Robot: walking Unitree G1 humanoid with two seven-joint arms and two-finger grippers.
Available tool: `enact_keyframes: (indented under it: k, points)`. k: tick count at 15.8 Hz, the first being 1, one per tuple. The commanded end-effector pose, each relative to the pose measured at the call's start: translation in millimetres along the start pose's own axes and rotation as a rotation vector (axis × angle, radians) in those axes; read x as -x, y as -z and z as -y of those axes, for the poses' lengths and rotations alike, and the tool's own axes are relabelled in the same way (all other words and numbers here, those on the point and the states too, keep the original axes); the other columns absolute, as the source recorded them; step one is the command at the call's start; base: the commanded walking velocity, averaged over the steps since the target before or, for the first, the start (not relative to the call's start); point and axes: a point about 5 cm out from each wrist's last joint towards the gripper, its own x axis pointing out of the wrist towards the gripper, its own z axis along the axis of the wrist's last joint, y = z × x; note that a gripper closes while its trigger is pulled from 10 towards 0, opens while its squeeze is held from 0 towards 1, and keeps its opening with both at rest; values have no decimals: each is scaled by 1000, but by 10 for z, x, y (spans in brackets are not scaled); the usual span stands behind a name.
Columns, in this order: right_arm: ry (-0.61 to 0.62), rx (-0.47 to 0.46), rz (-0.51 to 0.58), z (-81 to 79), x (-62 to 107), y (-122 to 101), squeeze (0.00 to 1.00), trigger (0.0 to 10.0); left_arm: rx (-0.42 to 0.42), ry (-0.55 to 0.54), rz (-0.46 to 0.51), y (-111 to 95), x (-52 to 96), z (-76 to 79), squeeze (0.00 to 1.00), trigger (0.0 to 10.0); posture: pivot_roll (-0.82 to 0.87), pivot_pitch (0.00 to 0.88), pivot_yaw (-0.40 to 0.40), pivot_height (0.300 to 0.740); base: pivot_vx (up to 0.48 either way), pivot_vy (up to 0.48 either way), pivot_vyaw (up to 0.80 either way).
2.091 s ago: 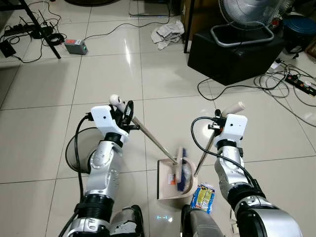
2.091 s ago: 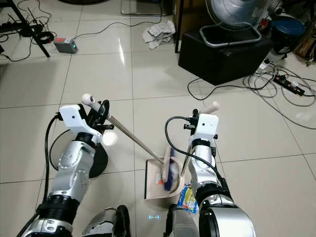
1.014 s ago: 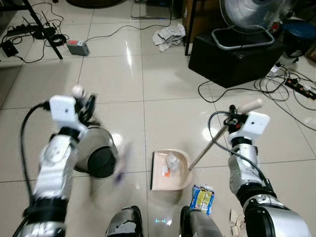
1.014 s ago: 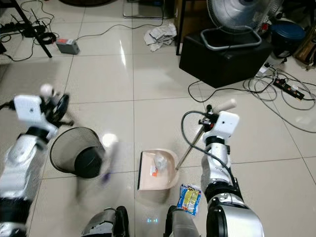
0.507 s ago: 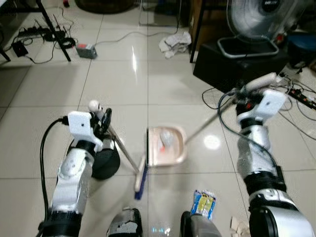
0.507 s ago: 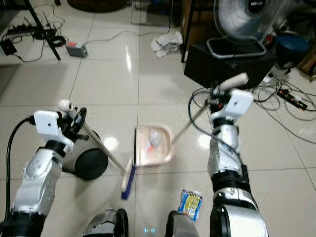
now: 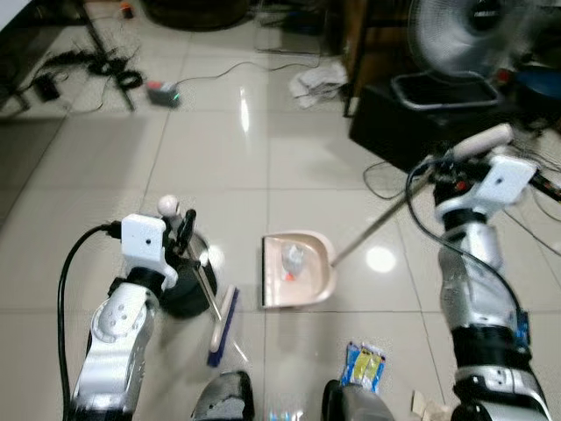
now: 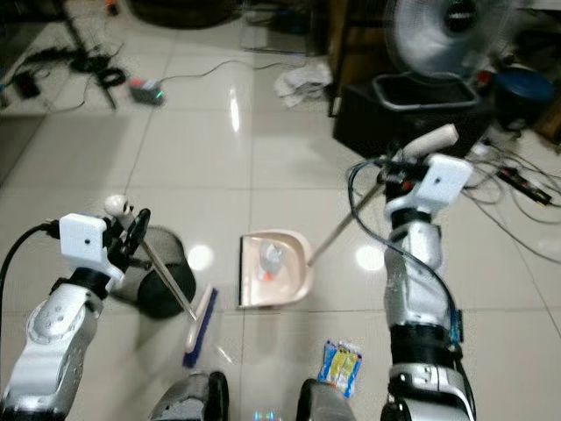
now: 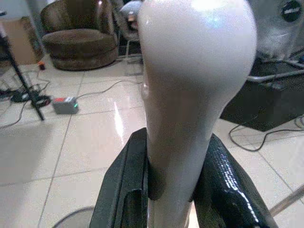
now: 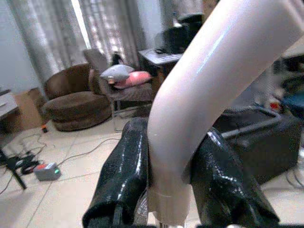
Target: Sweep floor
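Fingers of my right gripper clamp the dustpan handle to keep its litter level, while my left gripper clamps the broom beside the bin on the left.

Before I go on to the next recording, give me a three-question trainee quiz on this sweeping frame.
1. True or false: the dustpan already holds some litter.
2. Which gripper holds the broom?
A. left gripper
B. right gripper
3. Fill in: the black wire bin stands beside the robot's ____ arm.

Key: 1 true; 2 A, its fingers are clamped on the broom's white handle, while the right gripper clamps the dustpan's handle; 3 left.
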Motion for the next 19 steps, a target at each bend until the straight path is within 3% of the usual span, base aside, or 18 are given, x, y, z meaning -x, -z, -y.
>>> enact_keyframes:
  k: [1, 3, 6, 10, 13, 15, 19]
  points:
    - [-11, -45, 97, -64, -82, -266, 0, 10000, -4, 16, -12, 9, 50, 42, 0, 10000, 41, 119, 36, 740, 0, 0, 800]
    - [-25, -63, 140, -85, -185, -460, 0, 10000, 6, 47, -44, 75, 142, 131, 0, 10000, 51, 122, 21, 740, 0, 0, 800]
    - [-23, -64, 137, -41, -256, -545, 0, 10000, 7, 98, -120, 134, 198, 214, 0, 10000, 59, 132, 16, 740, 0, 0, 800]
    - [25, -94, 130, 48, -273, -571, 0, 10000, -52, 28, -145, 146, 276, 96, 0, 10000, 73, 142, 25, 740, 0, 0, 800]
    - [72, -107, 144, 94, -279, -577, 0, 10000, -62, -7, -115, 62, 254, 51, 0, 10000, 84, 144, 19, 740, 0, 0, 800]
    - [120, -83, 156, 150, -270, -557, 0, 10000, -95, -25, -102, -11, 187, 16, 0, 10000, 91, 142, 16, 740, 0, 0, 0]
    - [126, -98, 170, 128, -272, -552, 0, 10000, -82, -39, -29, -172, 33, -42, 0, 10000, 88, 140, 28, 740, 250, 0, 0]
